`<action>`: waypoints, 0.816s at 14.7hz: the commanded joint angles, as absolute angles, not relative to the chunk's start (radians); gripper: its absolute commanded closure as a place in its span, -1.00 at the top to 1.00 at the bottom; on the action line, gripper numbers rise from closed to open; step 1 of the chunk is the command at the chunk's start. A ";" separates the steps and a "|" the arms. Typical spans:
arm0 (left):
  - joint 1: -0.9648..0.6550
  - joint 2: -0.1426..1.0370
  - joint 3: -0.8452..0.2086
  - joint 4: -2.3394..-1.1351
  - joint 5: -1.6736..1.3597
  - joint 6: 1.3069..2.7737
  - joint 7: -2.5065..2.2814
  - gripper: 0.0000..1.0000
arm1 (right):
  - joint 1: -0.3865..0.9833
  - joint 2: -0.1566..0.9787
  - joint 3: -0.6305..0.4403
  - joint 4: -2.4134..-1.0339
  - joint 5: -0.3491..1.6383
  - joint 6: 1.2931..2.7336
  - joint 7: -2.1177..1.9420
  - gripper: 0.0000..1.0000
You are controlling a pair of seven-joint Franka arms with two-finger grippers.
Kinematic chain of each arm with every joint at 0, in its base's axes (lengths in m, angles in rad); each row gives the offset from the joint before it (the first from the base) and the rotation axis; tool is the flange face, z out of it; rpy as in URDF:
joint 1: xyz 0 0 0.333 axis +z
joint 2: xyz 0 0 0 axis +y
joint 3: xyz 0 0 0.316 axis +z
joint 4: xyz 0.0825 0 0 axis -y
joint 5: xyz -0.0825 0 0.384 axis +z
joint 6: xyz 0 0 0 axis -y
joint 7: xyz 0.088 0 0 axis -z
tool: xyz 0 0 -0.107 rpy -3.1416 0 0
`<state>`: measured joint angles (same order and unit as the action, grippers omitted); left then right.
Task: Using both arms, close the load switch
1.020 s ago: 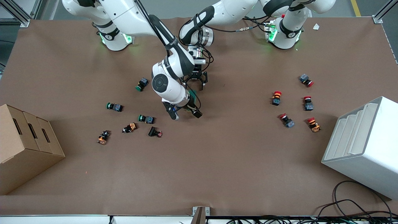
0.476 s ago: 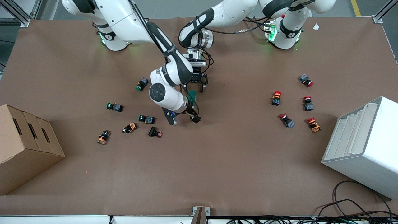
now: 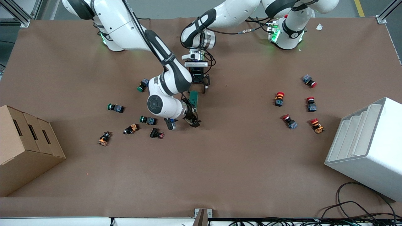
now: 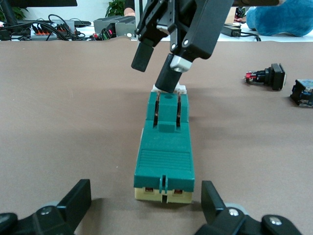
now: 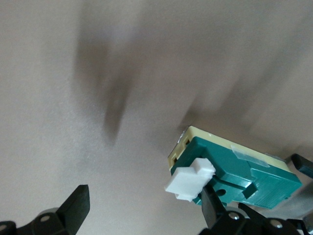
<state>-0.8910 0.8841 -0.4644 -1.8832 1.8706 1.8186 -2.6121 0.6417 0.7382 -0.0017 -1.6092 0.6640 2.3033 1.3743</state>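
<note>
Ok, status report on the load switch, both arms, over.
Left tool open, straddling one end of the load switch. Right tool open, one finger at the switch's white lever. Switch flat on table, nothing in the way.

Brown table cover (image 3: 220, 163) (evenly lit), grey floor (image 3: 176, 8) above it.
</note>
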 commanded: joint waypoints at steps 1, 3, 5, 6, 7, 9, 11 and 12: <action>-0.900 0.887 -0.457 -1.867 1.875 1.805 -2.611 0.98 | 0.545 0.805 -0.021 -1.464 0.644 2.237 1.354 1.00; -0.902 0.881 -0.460 -1.868 1.864 1.805 -2.614 0.98 | 0.525 0.802 -0.023 -1.430 0.637 2.163 1.358 1.00; -0.900 0.861 -0.469 -1.873 1.821 1.807 -2.611 0.98 | 0.496 0.790 -0.028 -1.398 0.592 2.073 1.318 1.00; -0.899 0.850 -0.485 -1.870 1.790 1.807 -2.594 0.98 | 0.477 0.776 -0.028 -1.390 0.536 2.045 1.262 1.00; -0.887 0.838 -0.506 -1.867 1.755 1.807 -2.559 0.98 | 0.451 0.764 -0.028 -1.391 0.484 2.024 1.203 1.00; -0.850 0.792 -0.541 -1.864 1.668 1.819 -2.484 0.98 | 0.422 0.707 -0.041 -1.400 0.360 1.938 1.091 1.00; -0.787 0.761 -0.609 -1.830 1.584 1.821 -2.394 0.98 | 0.402 0.617 -0.055 -1.458 0.246 1.910 0.961 1.00; -0.750 0.749 -0.652 -1.806 1.538 1.821 -2.344 0.98 | 0.365 0.554 -0.055 -1.510 0.226 1.908 0.852 1.00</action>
<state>-0.8274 0.7967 -0.5783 -1.8276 1.6184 1.8177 -2.4429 0.4102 0.6984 -0.0616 -1.3852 0.2934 1.9220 1.0043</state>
